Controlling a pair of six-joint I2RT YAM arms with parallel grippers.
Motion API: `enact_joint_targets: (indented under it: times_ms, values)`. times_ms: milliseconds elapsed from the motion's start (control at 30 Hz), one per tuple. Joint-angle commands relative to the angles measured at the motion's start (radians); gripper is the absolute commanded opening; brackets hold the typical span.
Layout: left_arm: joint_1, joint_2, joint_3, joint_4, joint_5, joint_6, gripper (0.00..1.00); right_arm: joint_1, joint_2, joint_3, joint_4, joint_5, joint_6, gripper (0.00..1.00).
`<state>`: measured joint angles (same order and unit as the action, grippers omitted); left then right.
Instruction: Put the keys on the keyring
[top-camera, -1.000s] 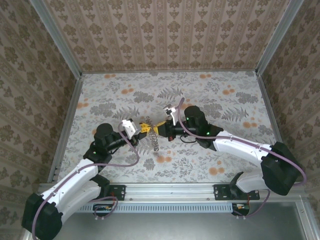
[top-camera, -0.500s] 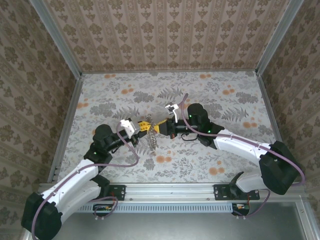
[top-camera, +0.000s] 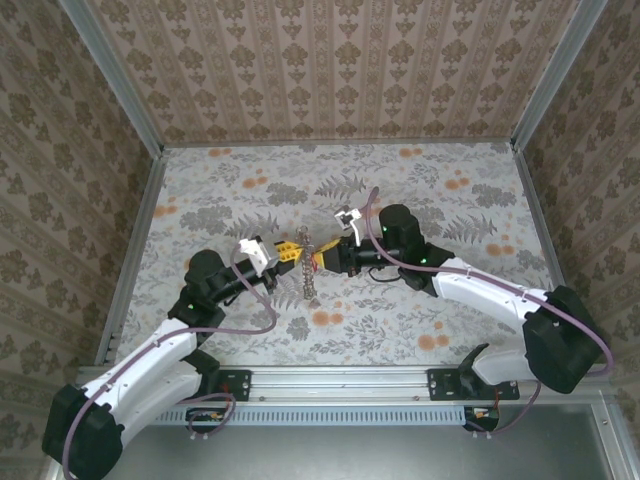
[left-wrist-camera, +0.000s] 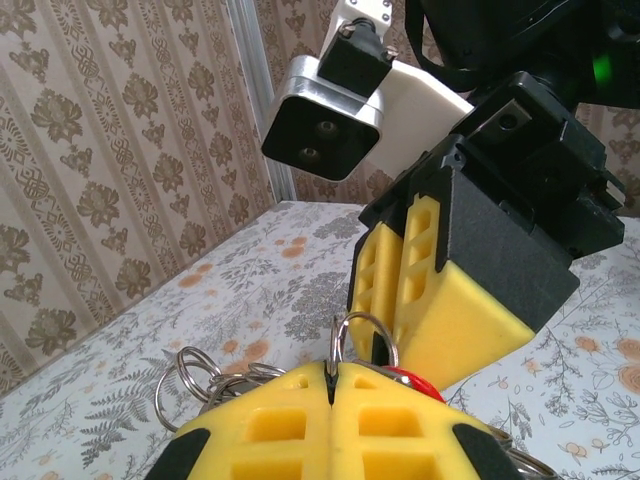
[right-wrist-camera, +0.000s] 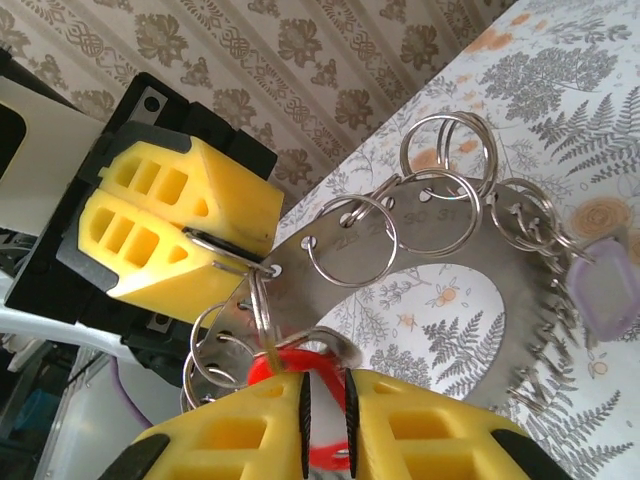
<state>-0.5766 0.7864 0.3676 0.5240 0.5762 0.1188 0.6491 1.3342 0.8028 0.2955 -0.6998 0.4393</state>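
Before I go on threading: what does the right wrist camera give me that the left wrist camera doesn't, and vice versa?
Right wrist view: the curved metal plate laid out along its length, its row of split rings, and a lilac tag beside it.
Left wrist view: the right arm's camera housing and the enclosure's corner post.
Shared: the left gripper shut on one split ring, and the right gripper with the red key head at its fingertips; whether it is pinched, I cannot tell.

Bench (top-camera: 230, 180) with grey fern print, orange flower blots (top-camera: 322, 318), damask-papered walls (top-camera: 340, 60) at 9, 12 and 3 o'clock, aluminium rail (top-camera: 340, 383) at 6 o'clock
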Motion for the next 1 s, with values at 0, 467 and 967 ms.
enact_joint_targets:
  times_ms: [0,467,967]
  values:
    - [-0.008,-0.009,0.01,0.055,0.013,-0.034,0.0,-0.011,-0.063,0.022,-0.085,-0.015,-0.134,0.21]
    - [-0.009,0.014,0.046,0.03,0.108,-0.032,0.0,0.005,-0.125,0.291,-0.642,0.116,-0.949,0.27]
    - [-0.023,0.06,0.091,0.038,0.187,-0.035,0.0,0.043,-0.007,0.412,-0.749,0.102,-1.152,0.29]
